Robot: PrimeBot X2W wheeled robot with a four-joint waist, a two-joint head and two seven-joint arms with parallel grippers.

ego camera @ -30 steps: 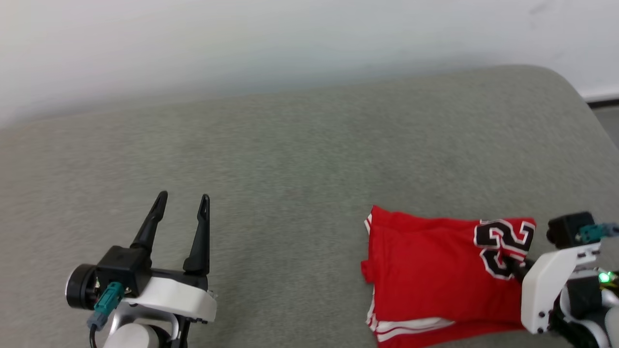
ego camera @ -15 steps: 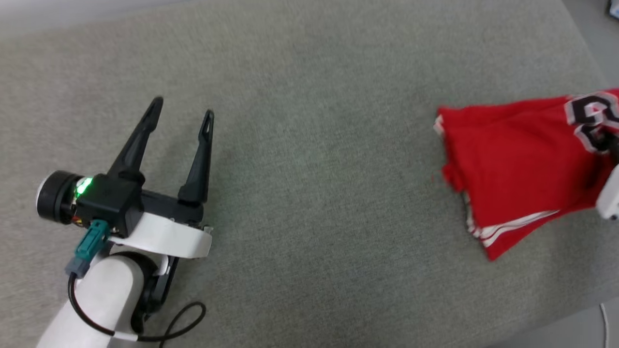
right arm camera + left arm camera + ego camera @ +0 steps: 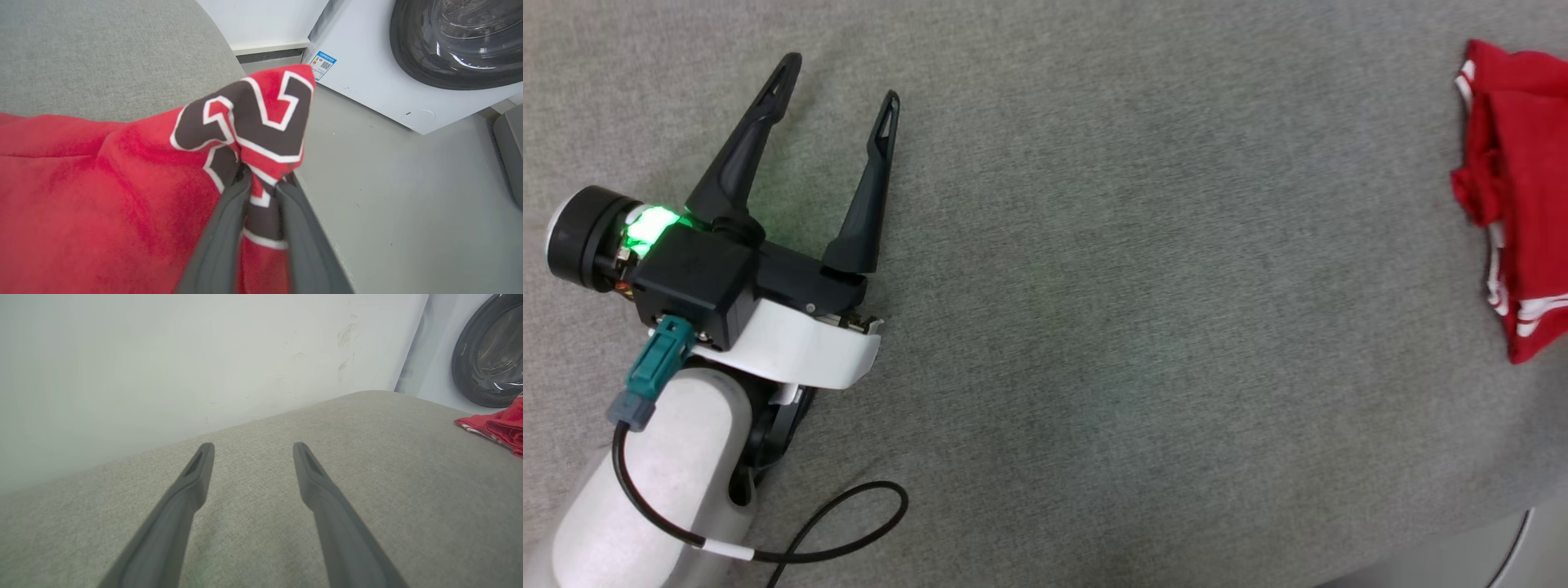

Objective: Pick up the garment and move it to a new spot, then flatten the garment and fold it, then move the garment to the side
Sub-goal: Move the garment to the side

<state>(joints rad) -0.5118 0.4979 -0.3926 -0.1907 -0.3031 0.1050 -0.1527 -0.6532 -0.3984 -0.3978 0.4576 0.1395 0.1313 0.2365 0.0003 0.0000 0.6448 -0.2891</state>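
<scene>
The L gripper [image 3: 840, 80] was held low over the grey cushion [image 3: 1135, 286], pale forearm angled in from the head view's lower left, fingers spread w/ nothing between them. The R gripper [image 3: 263, 179] was pinched on the garment [image 3: 102, 183] at its black-and-white number, by the cushion's right edge. Farther off, a washer [image 3: 367, 61] was seen on the floor.

grey fabric surface [image 3: 1143, 286] carries the folded red garment [image 3: 1521, 163] near its right end.
</scene>
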